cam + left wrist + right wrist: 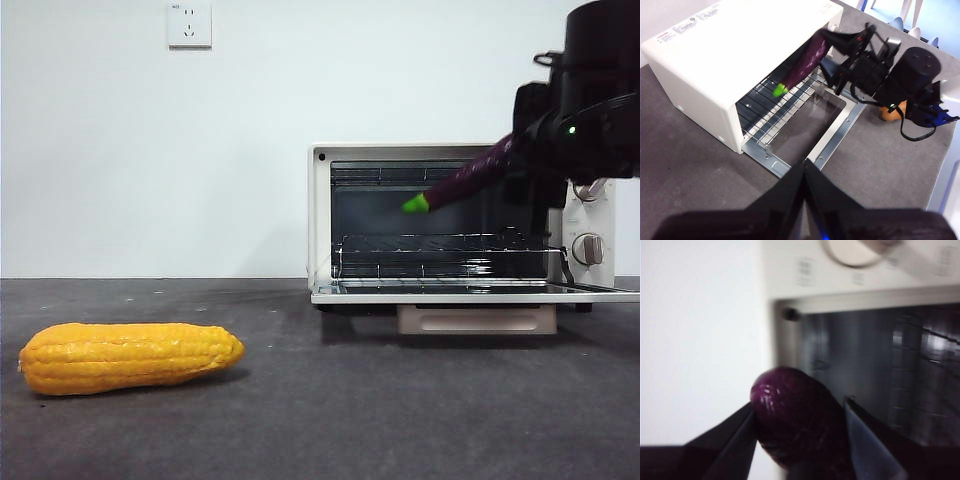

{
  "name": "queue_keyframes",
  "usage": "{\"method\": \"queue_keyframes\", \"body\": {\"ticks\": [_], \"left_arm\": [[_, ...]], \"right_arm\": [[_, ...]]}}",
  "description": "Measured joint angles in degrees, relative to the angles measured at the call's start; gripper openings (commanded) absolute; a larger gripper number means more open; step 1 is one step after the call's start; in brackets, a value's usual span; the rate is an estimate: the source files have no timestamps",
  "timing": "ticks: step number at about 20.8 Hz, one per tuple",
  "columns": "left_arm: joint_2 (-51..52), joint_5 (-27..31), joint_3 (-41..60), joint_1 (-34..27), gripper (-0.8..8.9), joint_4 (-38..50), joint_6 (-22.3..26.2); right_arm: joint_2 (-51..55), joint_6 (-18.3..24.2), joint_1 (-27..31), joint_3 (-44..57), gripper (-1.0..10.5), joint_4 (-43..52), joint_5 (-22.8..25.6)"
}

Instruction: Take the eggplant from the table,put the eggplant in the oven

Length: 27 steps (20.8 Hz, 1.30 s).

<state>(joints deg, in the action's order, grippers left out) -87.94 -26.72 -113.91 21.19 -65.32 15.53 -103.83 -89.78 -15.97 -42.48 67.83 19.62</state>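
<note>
right gripper (800, 440) clamping eggplant (465, 182) inside open oven (320, 215), corn (130, 356) apart

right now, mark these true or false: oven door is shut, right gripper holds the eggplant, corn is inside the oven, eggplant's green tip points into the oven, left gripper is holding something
1. The oven door is shut. False: it lies open, folded down flat.
2. The right gripper holds the eggplant. True.
3. The corn is inside the oven. False: it lies on the table, well to the side of the oven.
4. The eggplant's green tip points into the oven. True.
5. The left gripper is holding something. False: its jaws are shut on nothing.
</note>
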Motion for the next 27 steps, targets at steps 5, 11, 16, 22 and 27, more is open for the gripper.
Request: {"method": "queue_keyframes", "body": {"ticks": [5,11,16,22,27], "left_arm": [[0.0,0.0,0.0,0.0,-0.06,0.0,0.4],[0.0,0.0,0.0,0.0,-0.06,0.0,0.5],[0.0,0.0,0.0,0.0,-0.06,0.0,0.5],[0.0,0.0,0.0,0.0,-0.06,-0.7,0.5],[0.0,0.0,0.0,0.0,-0.06,-1.1,0.6]], "right_arm": [[-1.9,0.0,-1.0,-0.3,-0.1,-2.6,2.0],[-1.9,-0.5,-1.6,-0.6,-0.1,-4.0,3.6],[-1.8,-1.1,-1.4,-3.0,0.1,-8.9,1.0],[-1.8,-0.8,-1.2,-7.8,1.7,-14.8,-3.8],[-1.8,-0.5,-2.2,-11.4,2.4,-21.5,-7.5]]}}
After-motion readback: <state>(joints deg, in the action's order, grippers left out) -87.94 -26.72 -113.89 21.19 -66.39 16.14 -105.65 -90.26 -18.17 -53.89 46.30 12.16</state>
